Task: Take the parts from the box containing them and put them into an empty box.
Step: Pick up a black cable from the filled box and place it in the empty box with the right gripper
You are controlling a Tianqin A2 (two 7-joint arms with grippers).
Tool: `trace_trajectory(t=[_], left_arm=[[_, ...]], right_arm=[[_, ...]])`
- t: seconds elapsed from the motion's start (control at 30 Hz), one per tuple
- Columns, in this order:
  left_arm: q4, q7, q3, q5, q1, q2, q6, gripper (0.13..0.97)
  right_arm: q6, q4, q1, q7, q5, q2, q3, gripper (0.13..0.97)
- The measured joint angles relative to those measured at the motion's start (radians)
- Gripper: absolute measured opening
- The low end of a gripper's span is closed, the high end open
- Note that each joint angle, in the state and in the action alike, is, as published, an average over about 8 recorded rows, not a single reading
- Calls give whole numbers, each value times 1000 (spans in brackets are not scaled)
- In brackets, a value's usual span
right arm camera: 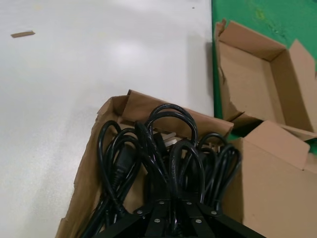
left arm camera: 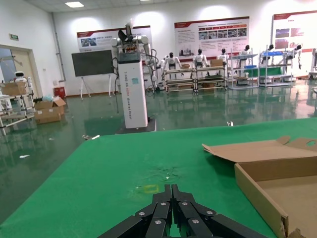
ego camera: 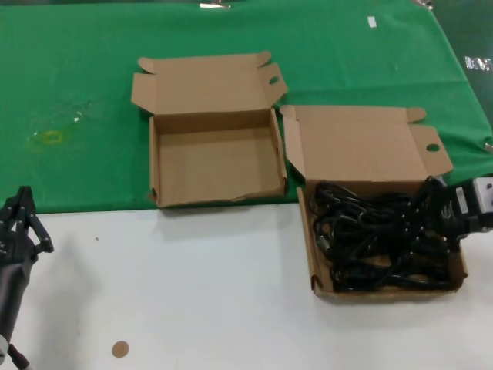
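The box containing them (ego camera: 315, 266) lies on the white table at the right, lid folded back, full of tangled black cables, the parts (ego camera: 370, 239). My right gripper (ego camera: 433, 219) reaches in over its right wall, and its fingers look shut on a black cable loop (right arm camera: 184, 153) in the right wrist view. The empty box (ego camera: 216, 162) lies open on the green cloth to the left of it, with a dented front wall. My left gripper (ego camera: 21, 203) hangs shut and idle at the table's near left, pointing at the cloth (left arm camera: 172, 187).
A green cloth (ego camera: 77, 92) covers the far half of the table and bears a yellow mark (ego camera: 50, 137). The near half is white tabletop (ego camera: 192, 277) with a small brown disc (ego camera: 119, 349) near the front edge.
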Motion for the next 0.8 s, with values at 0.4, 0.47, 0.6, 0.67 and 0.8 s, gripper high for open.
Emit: trace_trajectory(t=[0.4, 0.47, 0.6, 0.67, 0.8], left_arm=[[0, 0, 0, 0, 0, 0, 0, 152], [0, 0, 0, 0, 0, 0, 0, 152], [0, 0, 0, 0, 0, 0, 0, 152], [0, 0, 0, 0, 0, 0, 0, 152], [0, 0, 0, 0, 0, 0, 0, 152]], right_arm=[[-9, 18, 55, 40, 5, -2, 19, 158], [-4, 13, 70, 43, 3, -10, 21, 158], [7, -4, 103, 46, -3, -31, 21, 158], [13, -14, 120, 46, -7, -44, 20, 158], [23, -35, 152, 44, -17, -72, 12, 158]])
